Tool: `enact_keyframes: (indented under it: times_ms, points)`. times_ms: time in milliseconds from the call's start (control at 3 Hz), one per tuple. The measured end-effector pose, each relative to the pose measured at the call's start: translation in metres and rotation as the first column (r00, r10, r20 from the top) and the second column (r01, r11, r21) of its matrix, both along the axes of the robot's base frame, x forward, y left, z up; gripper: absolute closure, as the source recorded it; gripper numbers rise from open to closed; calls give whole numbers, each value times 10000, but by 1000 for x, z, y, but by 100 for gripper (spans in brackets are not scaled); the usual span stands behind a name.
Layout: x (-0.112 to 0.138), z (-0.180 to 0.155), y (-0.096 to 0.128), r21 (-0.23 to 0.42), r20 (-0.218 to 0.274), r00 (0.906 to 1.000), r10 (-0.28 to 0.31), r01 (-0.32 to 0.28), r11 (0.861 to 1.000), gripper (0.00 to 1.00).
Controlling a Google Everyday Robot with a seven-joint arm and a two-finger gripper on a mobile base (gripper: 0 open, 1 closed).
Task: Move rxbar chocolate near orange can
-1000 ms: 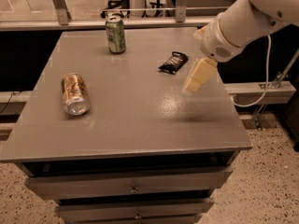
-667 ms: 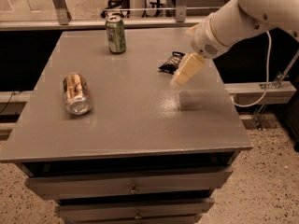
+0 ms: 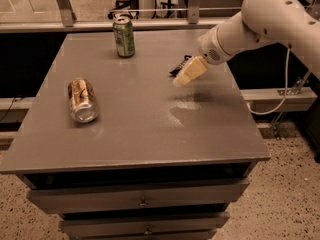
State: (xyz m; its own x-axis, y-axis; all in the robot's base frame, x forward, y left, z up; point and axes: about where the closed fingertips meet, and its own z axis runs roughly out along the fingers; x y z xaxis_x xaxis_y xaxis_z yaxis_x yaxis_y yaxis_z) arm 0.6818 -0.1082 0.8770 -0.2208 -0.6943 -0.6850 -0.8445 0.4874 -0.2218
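Observation:
The rxbar chocolate [image 3: 178, 67] is a small black wrapper lying at the back right of the grey table [image 3: 145, 134]; only its left end shows behind the gripper. The orange can [image 3: 82, 99] lies on its side at the left of the table, silver top toward the front. My gripper [image 3: 186, 75], with cream-coloured fingers, hangs just above and in front of the bar, on a white arm coming in from the upper right.
A green and white can [image 3: 124, 36] stands upright at the back of the table, left of the bar. The table has drawers [image 3: 142, 202] below its front edge. A rail and glass run behind it.
The gripper has moved left and toward the back of the table, and now covers most of the black bar. The orange can has shifted slightly to the right; the green and white can has not moved.

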Motion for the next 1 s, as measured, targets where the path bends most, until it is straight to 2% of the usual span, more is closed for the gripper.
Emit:
enact_keyframes:
  times_ms: [333, 667, 1000]
  points:
    - [14, -14, 0, 340, -259, 9989, -392, 401, 9986, 0]
    - [19, -26, 1, 504, -424, 9972, -613, 634, 9967, 18]
    - [20, -32, 2, 608, -469, 9966, -679, 707, 9956, 41]
